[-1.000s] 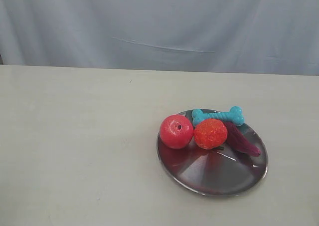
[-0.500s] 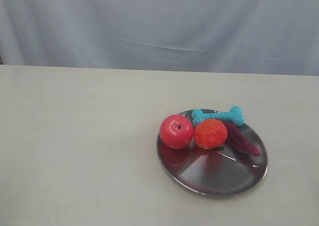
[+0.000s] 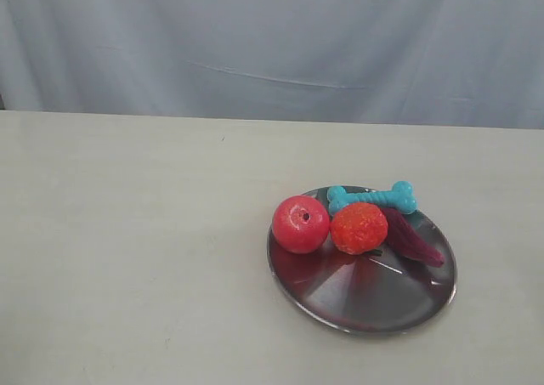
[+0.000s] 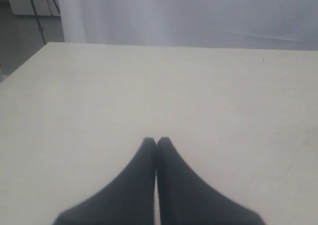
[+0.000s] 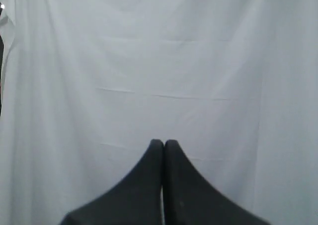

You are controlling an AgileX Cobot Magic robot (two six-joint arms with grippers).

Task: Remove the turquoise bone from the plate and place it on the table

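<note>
Over to the bench (image 3: 127,232), pale and plain, and right of centre in the exterior view sits the plate (image 3: 374,304), shiny and dark. The bone (image 3: 371,197) is on it, lying crosswise along the far rim, one knobbed end to the left and the other to the right, both ends clear to see.

It has company. The orange ball (image 3: 359,228) sits just in front of the bone's shaft, so close that I cannot tell whether they touch. The red ball (image 3: 300,224) is just left of the orange one, perched at the plate's left edge and bulging out past the rim. On the other side, a maroon toy (image 3: 414,237) lies slanted on the plate, its far end close to the bone's right knob.

Now the left tool (image 4: 157,141): two dark fingers pressed tip to tip, nothing between them, poised over bare bench with the bench's far edge ahead.

The right tool (image 5: 163,143) looks the same, fingers drawn together on nothing. It faces the pale curtain (image 3: 272,45), which fills its wrist view and hangs behind the bench.
</note>
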